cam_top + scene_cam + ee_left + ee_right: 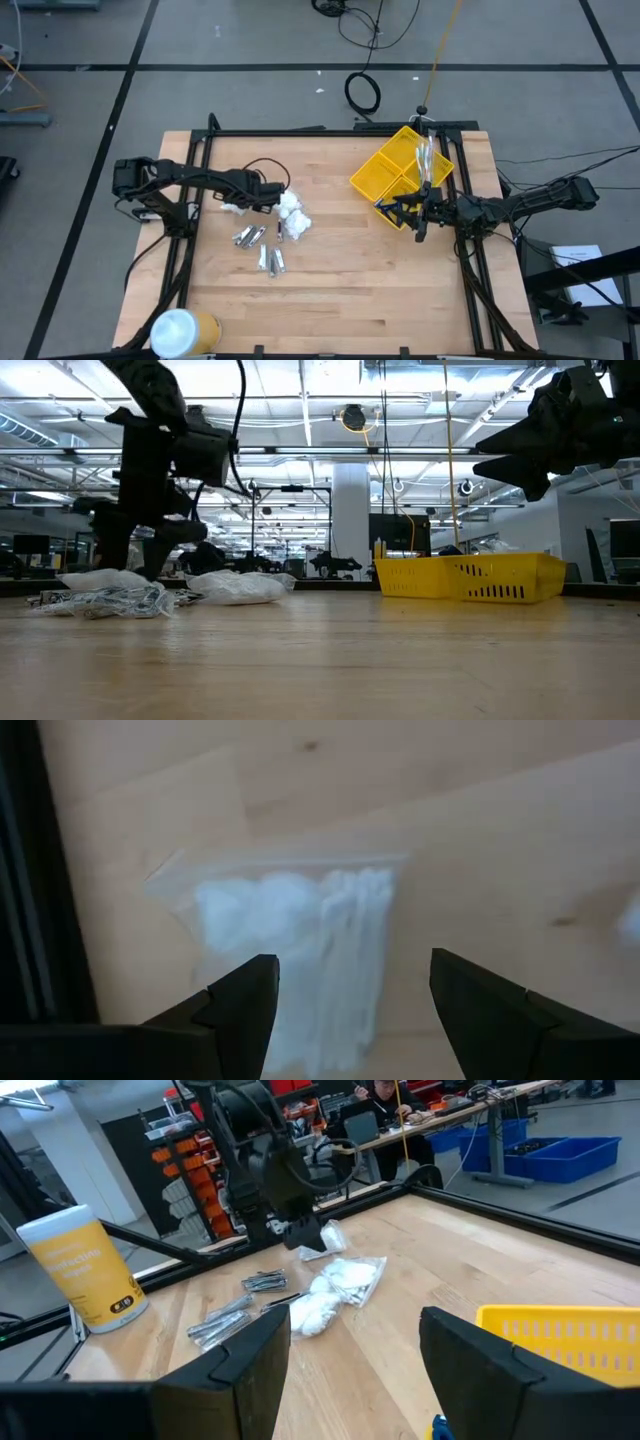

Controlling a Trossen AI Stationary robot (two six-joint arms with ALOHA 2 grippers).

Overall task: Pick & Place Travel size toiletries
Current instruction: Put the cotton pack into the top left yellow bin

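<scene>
Wooden table (340, 290) holds a pile of toiletries near its middle: white packets (292, 214) and silvery nail clippers (258, 248). Left hand (350, 1010) hangs spread over one clear packet (300, 935). Right hand (350, 1370), also spread, waits by the yellow bin (403, 170) near the far right corner. Thin plastic could slip out if pinched only at its edge.

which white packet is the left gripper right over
The clear packet of white cotton pieces lying alone at the pile's left edge; the left gripper hangs over it, jaws open astride it. The other white packets lie further right, toward the yellow bin.
</scene>
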